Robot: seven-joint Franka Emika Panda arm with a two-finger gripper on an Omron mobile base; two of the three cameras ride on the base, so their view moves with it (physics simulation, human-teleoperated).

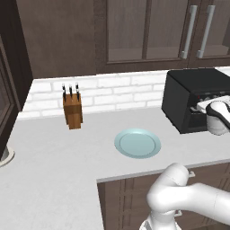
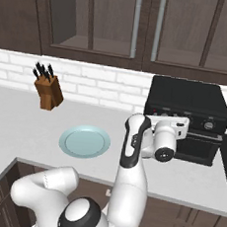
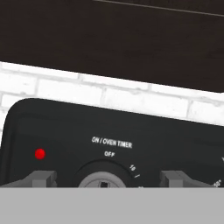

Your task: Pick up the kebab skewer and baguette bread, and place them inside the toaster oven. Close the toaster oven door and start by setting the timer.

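Observation:
The toaster oven [image 2: 188,101] is a black box at the back right of the counter, also seen as the toaster oven [image 1: 193,87]. My gripper [image 2: 178,123] is pressed up to its strip of knobs. In the hand view my gripper [image 3: 105,178] stands open, with a fingertip [image 3: 43,177] on each side of the grey timer knob [image 3: 103,180] marked ON / OVEN TIMER, and neither touches it. The pointer sits near OFF. A red light [image 3: 40,154] glows to the knob's left. The toaster oven door [image 2: 197,144] below the strip looks closed. The kebab skewer and baguette bread are out of view.
A pale blue plate [image 1: 137,143] lies bare on the grey counter [image 1: 58,152] left of the oven. A wooden knife block [image 1: 72,109] stands by the white brick backsplash. Dark wall cabinets [image 2: 135,23] hang above the oven.

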